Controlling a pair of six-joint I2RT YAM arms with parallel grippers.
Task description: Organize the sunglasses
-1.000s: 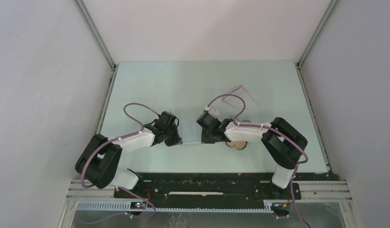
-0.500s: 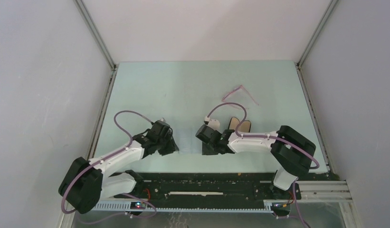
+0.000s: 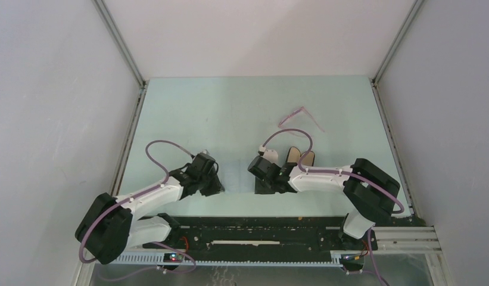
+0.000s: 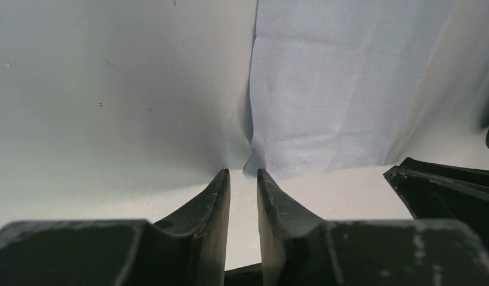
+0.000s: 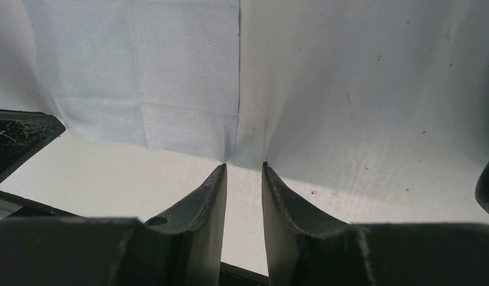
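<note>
L pincer [image 4: 242,173] partly open, empty, at cloth [image 4: 325,89] edge; R pincer [image 5: 245,165] likewise, opp. side. Pink sunglasses [image 3: 299,118] lie well beyond R pincer, apart, on tabletop [image 3: 188,113].

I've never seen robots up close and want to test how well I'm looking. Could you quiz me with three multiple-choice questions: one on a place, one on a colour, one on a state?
1. Where do the thin-framed translucent sunglasses lie?
A) inside the case
B) on the table, beyond the right arm
C) wrapped in the cloth

2. What colour is their frame?
A) black
B) pink-purple
C) yellow

3. The black oblong case is:
A) open
B) shut
C) stacked on the sunglasses

Answers:
1. B, they rest alone on the pale green table, on its far side.
2. B, the outline reads pinkish.
3. A, its tan lining faces up.
</note>
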